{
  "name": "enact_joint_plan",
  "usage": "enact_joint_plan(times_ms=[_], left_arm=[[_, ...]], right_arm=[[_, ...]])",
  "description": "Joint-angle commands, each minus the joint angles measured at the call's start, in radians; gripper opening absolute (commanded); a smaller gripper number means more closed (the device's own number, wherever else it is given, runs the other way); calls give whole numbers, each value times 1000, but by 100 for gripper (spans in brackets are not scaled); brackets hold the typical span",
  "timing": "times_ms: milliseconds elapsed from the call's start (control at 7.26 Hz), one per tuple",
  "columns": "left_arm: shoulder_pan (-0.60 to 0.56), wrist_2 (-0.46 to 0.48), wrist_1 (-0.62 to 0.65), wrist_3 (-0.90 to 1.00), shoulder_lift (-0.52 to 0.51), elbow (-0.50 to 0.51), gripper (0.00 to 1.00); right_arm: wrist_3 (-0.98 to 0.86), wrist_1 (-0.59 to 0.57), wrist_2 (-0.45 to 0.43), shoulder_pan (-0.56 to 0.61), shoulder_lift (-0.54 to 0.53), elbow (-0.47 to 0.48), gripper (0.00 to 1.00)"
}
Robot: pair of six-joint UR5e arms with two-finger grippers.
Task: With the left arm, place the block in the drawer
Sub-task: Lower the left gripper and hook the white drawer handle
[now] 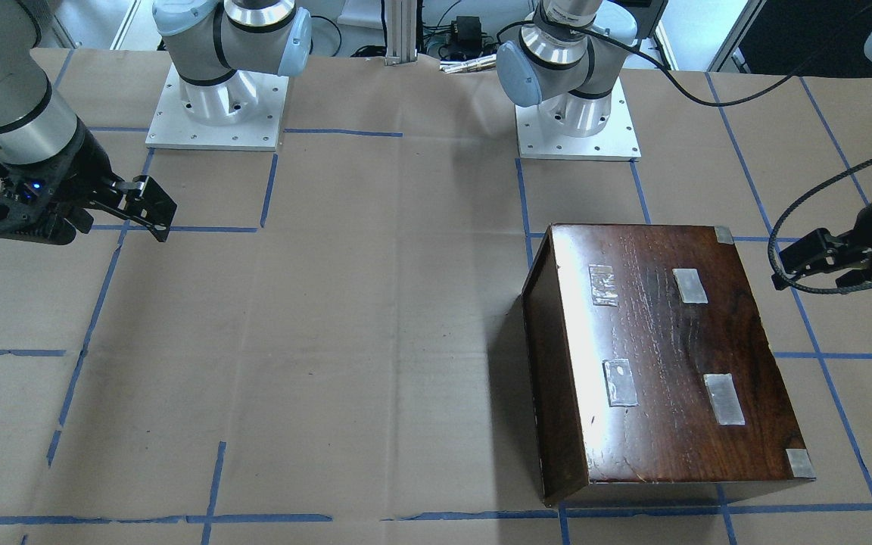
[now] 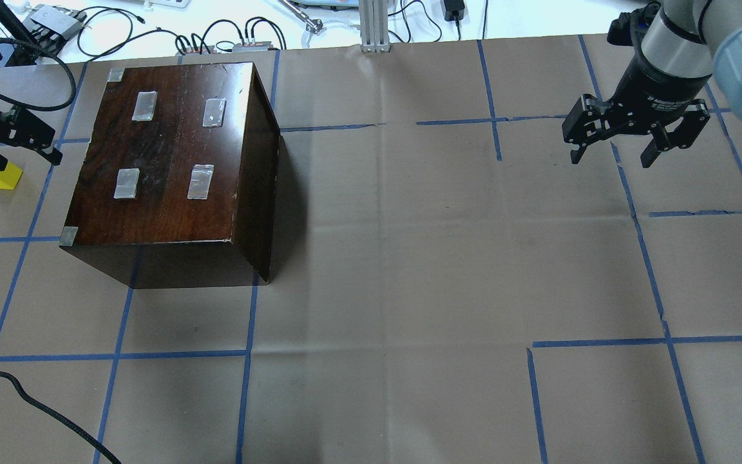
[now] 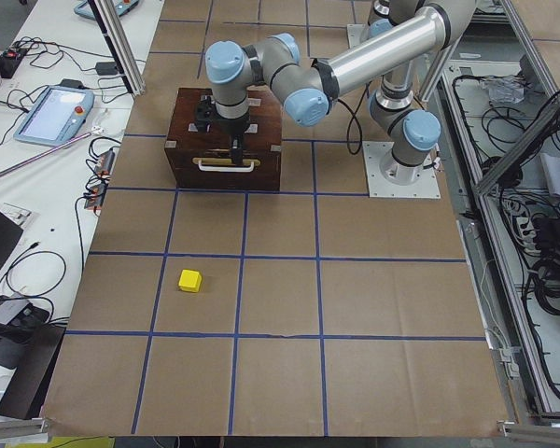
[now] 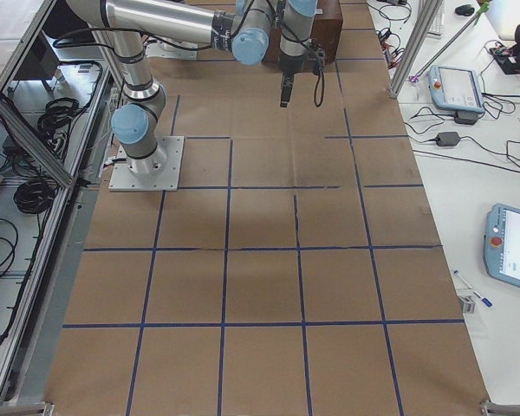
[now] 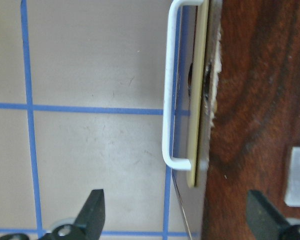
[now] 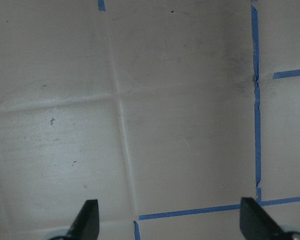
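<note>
Two black fingertips of the left claw [image 5: 179, 212] frame the bottom of the left wrist view, set wide apart with nothing between them. Below them lie the curved white handle [image 5: 166, 100] and the front edge of the dark glossy wooden cabinet [image 2: 165, 167]. One fingertip is over the brown paper tabletop [image 2: 409, 258] and the other over the cabinet top. The handle sits on a pale cream plate with a dark notch behind it. In the left side view the drawer [image 3: 226, 179] shows its dark front, with the white handle on it. The silver-grey left arm [image 3: 383, 51] reaches across the cabinet top, so its claw hangs over the front edge, above the handle.

The small bright yellow cube block [image 3: 189, 280] rests on the tabletop in front of the cabinet, well apart from it and inside a square of blue tape lines [image 2: 248, 361]. Nothing touches it. Four silvery tape patches [image 2: 200, 182] mark the cabinet top, and smaller ones cover its corners.

The right claw [image 2: 610, 156] hangs over bare paper at the far end of the tabletop, fingers spread and empty.
</note>
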Motion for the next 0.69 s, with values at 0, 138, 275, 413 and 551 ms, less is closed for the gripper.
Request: enact_joint_plan(times_ms=[0, 138, 275, 413, 551], left_arm=[[55, -63, 9, 62, -85, 26, 99], [66, -66, 9, 62, -107, 26, 99], [67, -98, 9, 62, -130, 29, 99], [70, -113, 9, 61, -148, 37, 99], [70, -156, 9, 61, -168, 43, 99]], right_arm=[[0, 0, 0, 0, 0, 0, 100], [0, 0, 0, 0, 0, 0, 100], [0, 0, 0, 0, 0, 0, 100], [0, 0, 0, 0, 0, 0, 100], [0, 0, 0, 0, 0, 0, 100]])
